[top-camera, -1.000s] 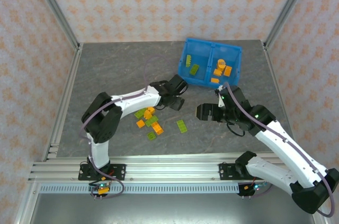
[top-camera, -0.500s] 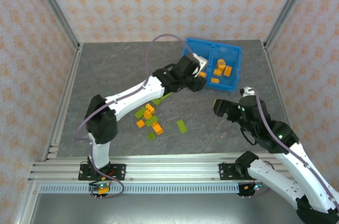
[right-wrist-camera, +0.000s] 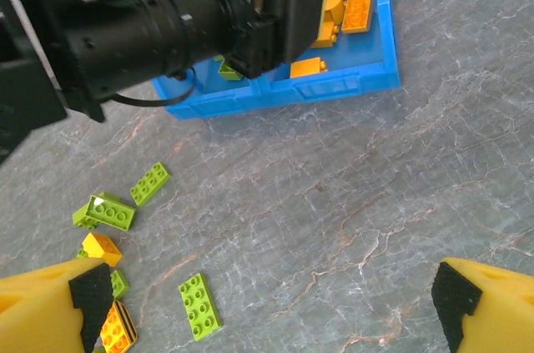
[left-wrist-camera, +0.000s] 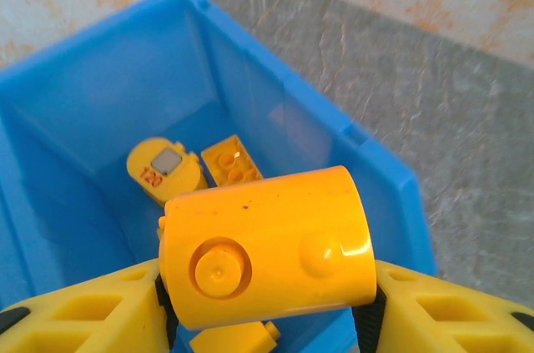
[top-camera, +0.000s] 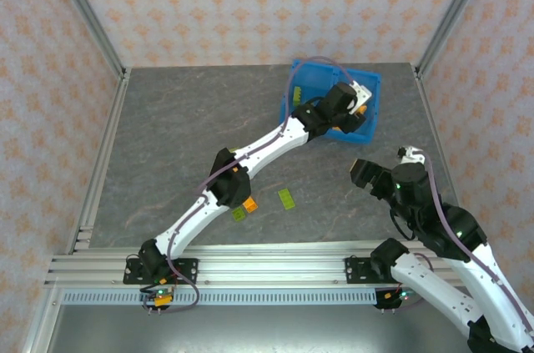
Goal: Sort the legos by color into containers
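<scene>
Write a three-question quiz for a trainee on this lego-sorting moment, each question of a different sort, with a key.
1. True or false: the left gripper holds an orange brick over the blue bin.
2. The right gripper is: A) shut on a green brick; B) open over the table, nothing between its fingers; C) down inside the bin.
3. In the left wrist view, what colour are the loose bricks lying in the compartment beneath the held brick?

Key: 1 true; 2 B; 3 orange.
</scene>
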Controlling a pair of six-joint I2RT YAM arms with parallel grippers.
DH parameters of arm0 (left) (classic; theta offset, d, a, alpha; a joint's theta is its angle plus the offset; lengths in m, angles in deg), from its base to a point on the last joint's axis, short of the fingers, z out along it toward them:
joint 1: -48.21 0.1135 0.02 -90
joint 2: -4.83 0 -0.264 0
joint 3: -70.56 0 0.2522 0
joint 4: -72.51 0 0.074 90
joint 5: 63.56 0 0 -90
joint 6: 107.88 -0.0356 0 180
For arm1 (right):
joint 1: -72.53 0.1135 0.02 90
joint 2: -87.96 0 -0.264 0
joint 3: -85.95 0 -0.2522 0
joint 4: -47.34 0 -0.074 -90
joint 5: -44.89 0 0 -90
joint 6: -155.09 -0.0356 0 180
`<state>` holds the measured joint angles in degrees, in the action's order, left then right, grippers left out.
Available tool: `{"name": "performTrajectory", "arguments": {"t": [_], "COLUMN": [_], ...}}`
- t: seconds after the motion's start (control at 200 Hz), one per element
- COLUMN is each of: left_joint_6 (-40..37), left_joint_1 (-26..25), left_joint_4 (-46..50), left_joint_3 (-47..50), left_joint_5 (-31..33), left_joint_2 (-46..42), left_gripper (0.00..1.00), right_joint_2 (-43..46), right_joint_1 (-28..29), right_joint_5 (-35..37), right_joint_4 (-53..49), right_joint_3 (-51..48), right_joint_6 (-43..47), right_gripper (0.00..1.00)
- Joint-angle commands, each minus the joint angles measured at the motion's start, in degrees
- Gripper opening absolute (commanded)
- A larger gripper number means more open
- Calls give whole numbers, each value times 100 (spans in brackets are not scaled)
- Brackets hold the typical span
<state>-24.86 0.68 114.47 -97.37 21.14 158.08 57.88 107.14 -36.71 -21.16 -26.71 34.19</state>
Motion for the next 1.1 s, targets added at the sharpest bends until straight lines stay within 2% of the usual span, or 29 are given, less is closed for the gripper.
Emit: {"name": "performTrajectory", "arguments": {"t": [0.0,0.14,0.215,0.3,0.425,0.485,0.586,0.646,0.736,0.936,1.036,1.096], "left_joint_6": [-59,11,21,45,171,233,231,184,-52,-831,-1303,-1742], "left_joint_1": [15,-8,-12,-45,-78,-76,-74,-77,-74,-216,-302,-323], "left_joint_4": [-132,-99,-11,75,53,-202,-1328,-1879,-2088,-1403,-523,262], "left_joint_3": [-317,-313,-291,-124,509,1305,3556,4839,6360,8986,9770,9995], "left_joint_5": [212,35,-33,-98,23,38,64,66,-79,-355,-473,-652], "left_joint_2": [-76,-219,-374,-631,-1326,-1947,-3485,-4435,-5804,-8572,-9772,-10350], "left_gripper": [58,68,78,85,84,84,84,84,86,93,99,100], "right_joint_2": [69,83,78,71,17,-12,-130,-297,-758,-2265,-3019,-3484], "right_joint_1": [1,2,2,-3,6,1,-2,-1,4,209,693,1047], "right_joint_5": [73,74,74,82,82,81,-76,-405,-1044,-2016,-1913,-1712], "right_joint_4": [-151,-130,-80,-3,56,49,145,370,826,1822,1956,1928], "right_joint_3": [-54,-101,-111,-103,-37,-28,-53,-105,-185,-241,-141,-130], "right_joint_6": [-126,-148,-154,-157,-130,-121,-58,57,202,300,401,373], "right_gripper": [99,99,99,99,99,99,99,99,100,97,96,97]}}
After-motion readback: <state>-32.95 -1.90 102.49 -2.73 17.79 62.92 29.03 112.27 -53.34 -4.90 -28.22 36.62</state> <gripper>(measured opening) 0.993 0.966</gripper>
